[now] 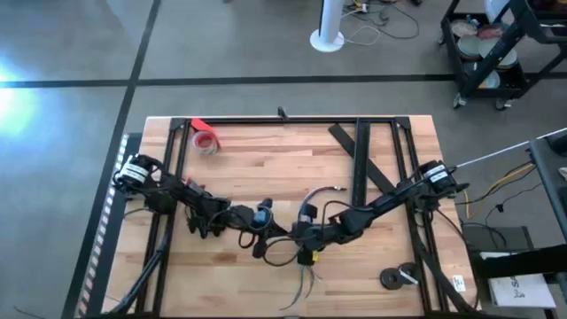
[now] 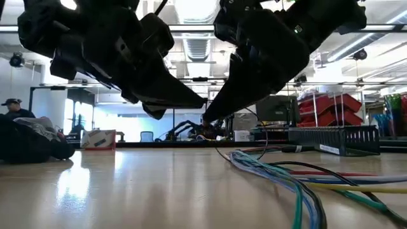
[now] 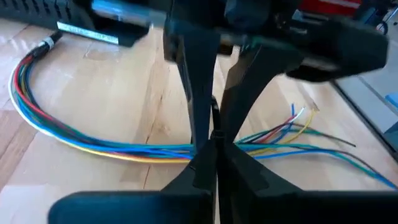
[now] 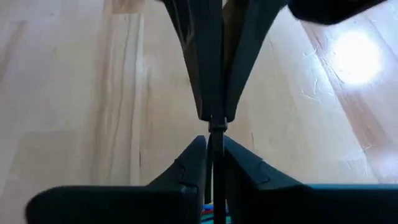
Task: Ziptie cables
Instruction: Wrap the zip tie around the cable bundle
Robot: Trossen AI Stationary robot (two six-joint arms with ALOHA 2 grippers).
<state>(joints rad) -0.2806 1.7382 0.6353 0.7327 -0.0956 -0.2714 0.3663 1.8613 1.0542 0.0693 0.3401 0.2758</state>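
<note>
Pale wood fills the lower part of the low view, and nearest on the table [image 2: 127, 191] lie the cables [image 2: 286, 181]: one loose bundle of blue, green, yellow, red and dark wires, too many to count, sweeping in from the lower right. In the left wrist view the bundle curves from a connector at upper left, crosses behind the fingers and fans into pale loose ends at right.

Just above the bundle the two grippers meet tip to tip at lower centre of the high view. The left gripper [image 3: 211, 163] has its fingers drawn almost together. The right gripper [image 4: 214, 152] is equally narrow. Between them shows the one ziptie [image 4: 216, 127], a short dark sliver that both appear to pinch. Its long axis seems to run along the line of the fingers, across the bundle's run. The rest of it is hidden, so I cannot tell whether it loops round the wires.

I judge the coming move turns on this: the cables lie beneath the pinch point, nearer the right arm.

Farther off sit one red tape roll [image 1: 205, 139] at upper left and two dark discs [image 1: 399, 277] at lower right. Beyond the table, a person [image 2: 13, 105] sits at far left.
</note>
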